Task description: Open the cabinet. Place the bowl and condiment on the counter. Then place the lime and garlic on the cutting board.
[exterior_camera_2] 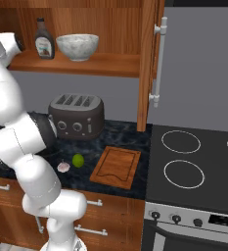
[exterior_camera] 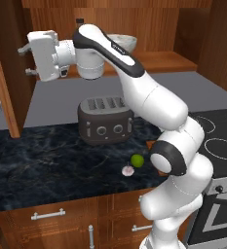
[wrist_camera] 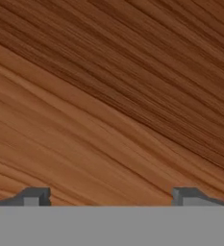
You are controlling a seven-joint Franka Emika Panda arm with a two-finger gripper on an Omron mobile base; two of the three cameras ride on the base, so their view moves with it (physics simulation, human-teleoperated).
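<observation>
**Gripper wide apart at the open cabinet, nothing held**

Gripper (wrist_camera: 111, 197) stands with its fingertips (wrist_camera: 36, 196) far apart at the two lower corners of the hand view; nothing lies between them. Close wood grain runs slantwise across that view; which cabinet face it is I cannot tell. In the left base view the white hand reaches left, up at shelf height, toward the swung-out left door.

Landmark: toaster (exterior_camera_2: 77, 116), dark, four slots, standing on the surface (exterior_camera_2: 116, 135).

Largest to smallest:

- Cabinet (exterior_camera_2: 149, 59): above the toaster, doors open, shelf exposed. Right door stands edge-on, up and to the right of the toaster, with a long silver bar handle (exterior_camera_2: 158, 63).
- Surface: dark marbled stone, carries the toaster and the loose items.
- Cutting board (exterior_camera_2: 116, 167): flat on the surface, in front of the toaster and to its right, near the stovetop (exterior_camera_2: 193, 162). Bare.
- Bowl (exterior_camera_2: 77, 46): upright on the cabinet shelf, directly above the toaster.
- Condiment (exterior_camera_2: 44, 39): upright on the same shelf, just left of the bowl, apart from it.
- Lime (exterior_camera_2: 78, 160): on the surface in front of the toaster, left of the board, off it.
- Garlic (exterior_camera_2: 63, 167): just left of the lime and a little nearer the front edge, close to it.
</observation>
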